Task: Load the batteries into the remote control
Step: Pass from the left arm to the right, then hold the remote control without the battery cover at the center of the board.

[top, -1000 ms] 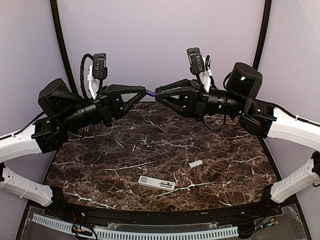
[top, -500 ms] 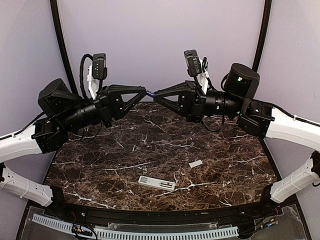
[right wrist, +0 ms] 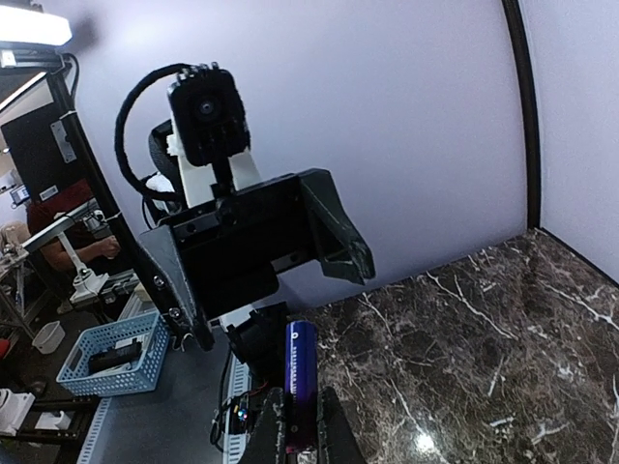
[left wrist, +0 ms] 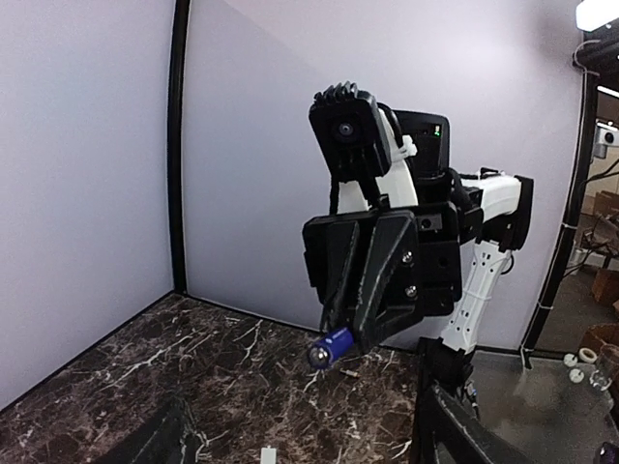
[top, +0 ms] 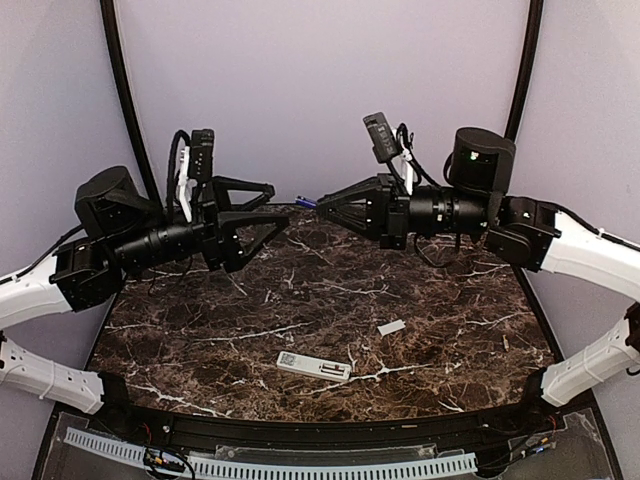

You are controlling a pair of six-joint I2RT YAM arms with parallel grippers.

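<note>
Now that the left gripper stands wide open and drawn back, high above the remote control and off to its left, the top view shows a hand-over just finished. The battery has passed from the left jaws, which pinched it a second ago, to the right gripper. That gripper alone clamps it in the air well above the remote, clear of the left tips. The remote lies flat and untouched on the marble table, where it has stayed, with a small white piece, perhaps its battery cover, near it on the right and a little farther back. From the left wrist, the left gripper's own fingers spread to the edges of the picture with nothing between them. The right gripper faces the camera with the bluish battery poking out below its closed tips. From the right wrist, the battery runs lengthwise out of the closed right jaws toward the open left gripper, and the remote is out of view. By my judgement, the right arm can now carry the battery down to the remote, though lining it up with the compartment looks fiddly. No second battery shows.
</note>
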